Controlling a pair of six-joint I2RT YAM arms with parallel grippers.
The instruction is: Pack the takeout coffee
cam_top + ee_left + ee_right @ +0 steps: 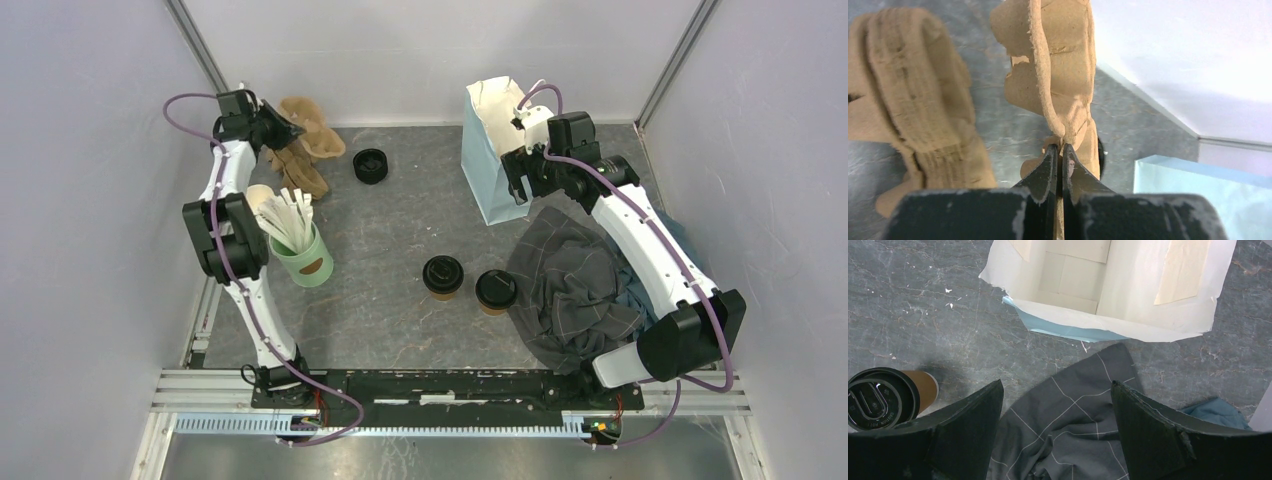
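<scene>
In the top view, the two takeout coffees stand upright side by side at six o'clock of the table's middle. The left cup point(442, 277) stands free, while the right cup point(495, 290) sits against the edge of the grey cloth point(575, 285). Each is brown paper under a round black sip lid, and both lids look seated. The paper bag point(490, 150) stands open at one o'clock, well apart from them. The left gripper point(285, 128) is at eleven o'clock on the pulp carrier point(305, 140). The right gripper point(517, 185) hangs by the bag.

In the left wrist view, the jaws of the left gripper point(1061, 147) are pinched shut on a thin rim of the pulp carrier point(1058, 65). That soft edge could tear, or the tray could swing, if it is moved quickly.

In the right wrist view, the right gripper point(1056, 385) stands wide open and holds nothing. The bag's mouth point(1168, 290) is at twelve o'clock, the cloth point(1073, 430) is below it, and one cup point(883, 400) is at eight o'clock. The cloth could snag a finger and tip that cup. The light bag may also topple if its rim is bumped.
</scene>
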